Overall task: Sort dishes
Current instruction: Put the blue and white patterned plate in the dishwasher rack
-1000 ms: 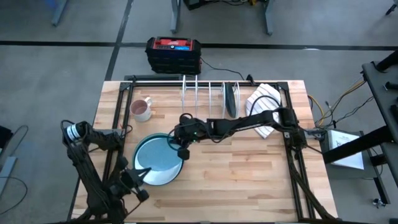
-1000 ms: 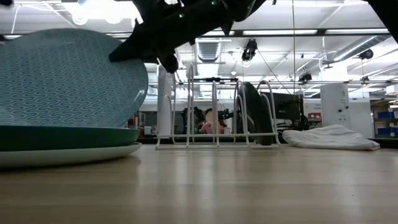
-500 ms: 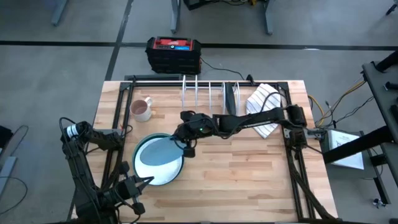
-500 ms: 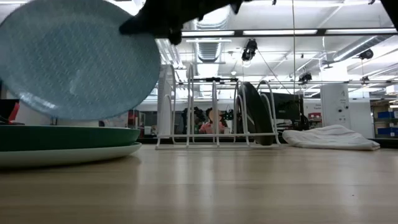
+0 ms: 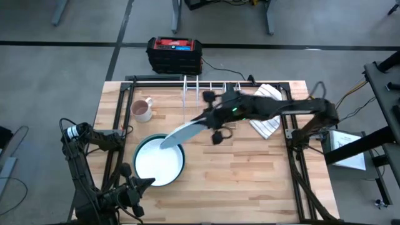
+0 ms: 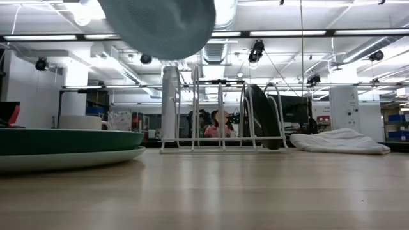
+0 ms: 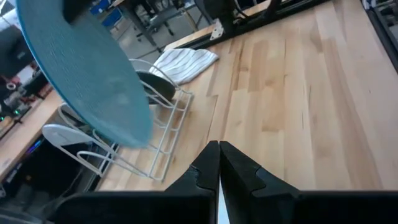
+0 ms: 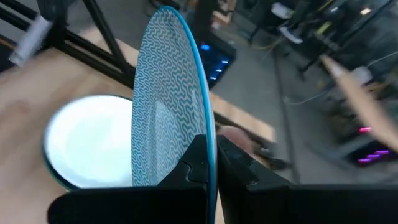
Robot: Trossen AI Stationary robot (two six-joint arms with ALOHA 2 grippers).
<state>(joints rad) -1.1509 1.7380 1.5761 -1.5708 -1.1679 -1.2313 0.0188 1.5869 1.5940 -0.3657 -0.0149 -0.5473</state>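
Observation:
My right gripper [image 5: 211, 123] is shut on a pale teal patterned plate [image 5: 184, 131], held high above the table between the stack and the rack. The plate also shows in the low view [image 6: 160, 25], the left wrist view [image 7: 87, 74] and the right wrist view [image 8: 180, 93]. A green-rimmed dish with a white inside [image 5: 159, 161] lies on top of a white plate [image 6: 64, 140] at the near left. A wire dish rack [image 5: 209, 92] at the far edge holds a dark grey plate [image 5: 232, 95] on edge. My left gripper [image 5: 134, 187] is shut and empty near the stack's near side. My right gripper pinches the teal plate's rim [image 8: 208, 140] between its two fingers, one finger on each face. The fingers come from the table's right side. The plate is lifted clear of the stack and tilted steeply toward standing on edge, its free end pointing to the near left.
A pinkish mug [image 5: 142, 110] stands at the far left. A white striped cloth [image 5: 265, 103] lies right of the rack. A black and red box [image 5: 174, 53] sits on the floor beyond the far edge. Bare wood lies at the near right [image 5: 250, 181].
My right gripper has lifted the teal plate off the stack and carried it up and toward the rack at the far right. The plate has tipped from nearly flat to steeply on edge. The green-rimmed dish beneath is uncovered. My left gripper has drawn back a little toward the near edge.

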